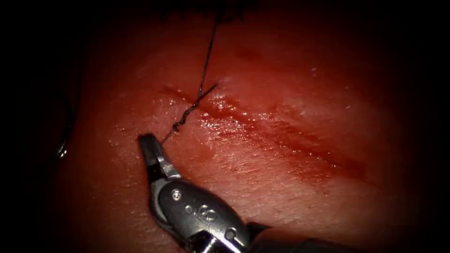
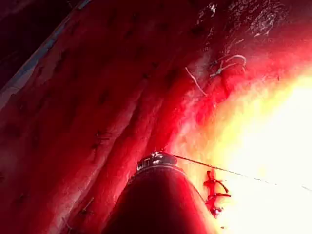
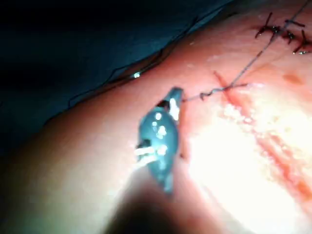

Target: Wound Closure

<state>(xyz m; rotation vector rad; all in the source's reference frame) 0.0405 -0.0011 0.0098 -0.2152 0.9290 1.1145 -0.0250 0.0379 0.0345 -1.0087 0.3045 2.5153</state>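
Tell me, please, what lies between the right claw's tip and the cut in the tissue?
In the endoscope view, a twisted stretch of thread runs from the right claw up to the cut, over bare tissue.

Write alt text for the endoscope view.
The right tool, jaws shut, holds the end of the thread left of the cut in the tissue. From a twisted knot at the cut's upper end the thread runs taut toward the picture's top.

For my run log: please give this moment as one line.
right tool: shut on thread tail, left of cut | left tool: thread at tip | needle: unclear
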